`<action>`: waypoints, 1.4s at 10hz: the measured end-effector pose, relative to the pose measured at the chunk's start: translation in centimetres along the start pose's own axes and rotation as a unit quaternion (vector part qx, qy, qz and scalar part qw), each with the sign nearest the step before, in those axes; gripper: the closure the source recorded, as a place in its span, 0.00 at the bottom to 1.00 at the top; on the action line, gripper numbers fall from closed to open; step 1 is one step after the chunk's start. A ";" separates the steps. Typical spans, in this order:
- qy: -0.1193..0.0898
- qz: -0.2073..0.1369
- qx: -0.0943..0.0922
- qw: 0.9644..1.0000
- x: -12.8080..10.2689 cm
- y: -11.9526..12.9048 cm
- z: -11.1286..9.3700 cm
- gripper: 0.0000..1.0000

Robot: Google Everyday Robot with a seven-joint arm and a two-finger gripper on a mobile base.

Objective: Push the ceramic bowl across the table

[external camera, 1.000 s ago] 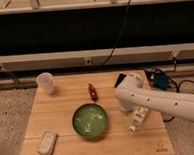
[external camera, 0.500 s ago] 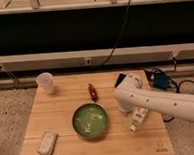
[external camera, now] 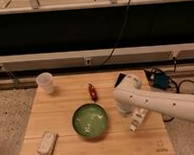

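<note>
The green ceramic bowl (external camera: 90,120) sits upright on the light wooden table (external camera: 58,112), a little front of centre. My gripper (external camera: 136,121) hangs from the white arm (external camera: 162,103) that reaches in from the right. It is above the table, just right of the bowl, with a small gap between them.
A small white cup (external camera: 45,82) stands at the back left corner. A small red-brown object (external camera: 92,92) lies behind the bowl. A pale flat packet (external camera: 47,143) lies at the front left. A logo mark (external camera: 160,149) is at the front right corner. Cables lie right of the table.
The arm and gripper have shifted slightly; the bowl has not visibly moved.
</note>
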 end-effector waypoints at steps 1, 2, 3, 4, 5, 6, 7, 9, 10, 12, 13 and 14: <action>0.000 0.000 -0.001 1.000 0.0 0.0 0.0 0.40; -0.001 -0.001 -0.001 1.000 -0.1 0.1 0.1 0.45; -0.001 -0.003 -0.002 1.000 -0.3 0.2 0.1 0.45; -0.002 -0.003 -0.003 1.000 -0.4 0.2 0.1 0.40; -0.003 -0.003 -0.004 1.000 -0.5 0.3 0.2 0.32; -0.003 -0.004 -0.005 1.000 -0.5 0.3 0.2 0.26; -0.003 -0.006 -0.007 1.000 -0.3 0.5 0.4 0.27; -0.002 -0.011 -0.010 1.000 0.2 0.7 0.9 0.42; -0.002 -0.013 -0.010 1.000 0.0 0.7 0.9 0.53; -0.004 -0.012 -0.011 1.000 -0.1 0.8 0.8 0.70; -0.005 -0.012 -0.012 1.000 -0.2 0.9 0.8 0.73; -0.005 -0.016 -0.013 1.000 -0.3 0.9 1.0 0.74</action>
